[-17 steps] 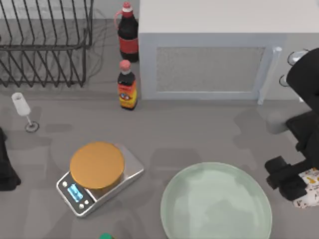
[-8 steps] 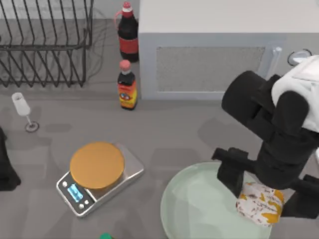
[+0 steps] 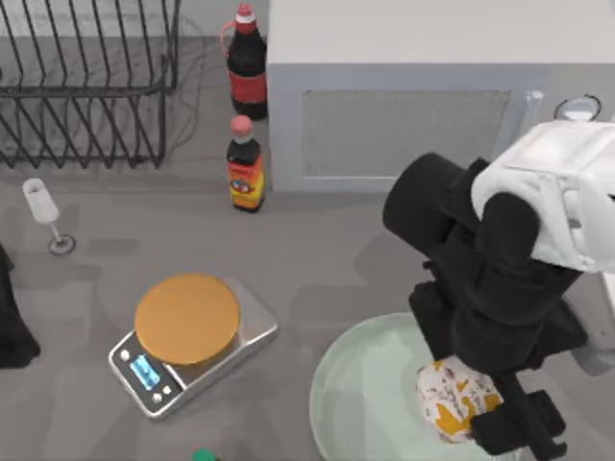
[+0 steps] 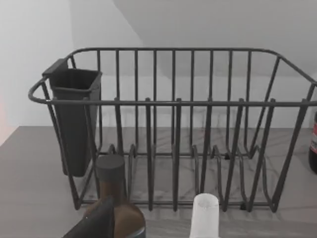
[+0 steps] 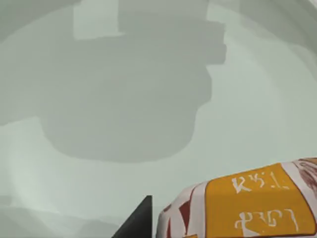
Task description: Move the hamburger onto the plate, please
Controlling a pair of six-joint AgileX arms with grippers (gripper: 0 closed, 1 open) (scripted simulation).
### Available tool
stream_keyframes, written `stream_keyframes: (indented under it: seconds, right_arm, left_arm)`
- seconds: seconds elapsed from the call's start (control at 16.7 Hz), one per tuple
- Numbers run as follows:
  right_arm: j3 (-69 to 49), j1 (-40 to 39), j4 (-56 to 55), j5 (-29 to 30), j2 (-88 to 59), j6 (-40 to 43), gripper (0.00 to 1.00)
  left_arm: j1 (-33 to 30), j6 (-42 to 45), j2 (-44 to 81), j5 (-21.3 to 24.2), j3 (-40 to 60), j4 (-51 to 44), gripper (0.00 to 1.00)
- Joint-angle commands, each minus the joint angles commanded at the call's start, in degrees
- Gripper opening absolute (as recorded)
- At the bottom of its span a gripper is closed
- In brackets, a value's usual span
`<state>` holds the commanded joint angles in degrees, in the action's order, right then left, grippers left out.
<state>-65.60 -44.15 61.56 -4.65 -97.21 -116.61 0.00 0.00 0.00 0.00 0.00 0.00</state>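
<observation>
We are reaching our right arm in from the table's right edge, bent over the plate. Our right gripper is pointing down, its fingers clamped on the hamburger, and is holding it over the plate's right half, near the table's front edge. The hamburger is looking rounded, cream-white with orange panels and dark speckles. Our left arm is sitting parked at the table's left edge.
</observation>
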Motion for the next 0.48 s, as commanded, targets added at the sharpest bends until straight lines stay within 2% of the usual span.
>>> stream_keyframes:
  seconds: [0.24,0.48]
  right_arm:
    - [-1.0,0.8,-2.2,-0.5,0.1,-14.5,0.00]
    - [-1.6,1.3,-3.2,-0.6,0.3,-20.2,0.00]
  left_arm:
    - [0.0,0.0,0.0,0.0,0.0,0.0,1.00]
    - [0.0,0.0,0.0,0.0,0.0,0.0,1.00]
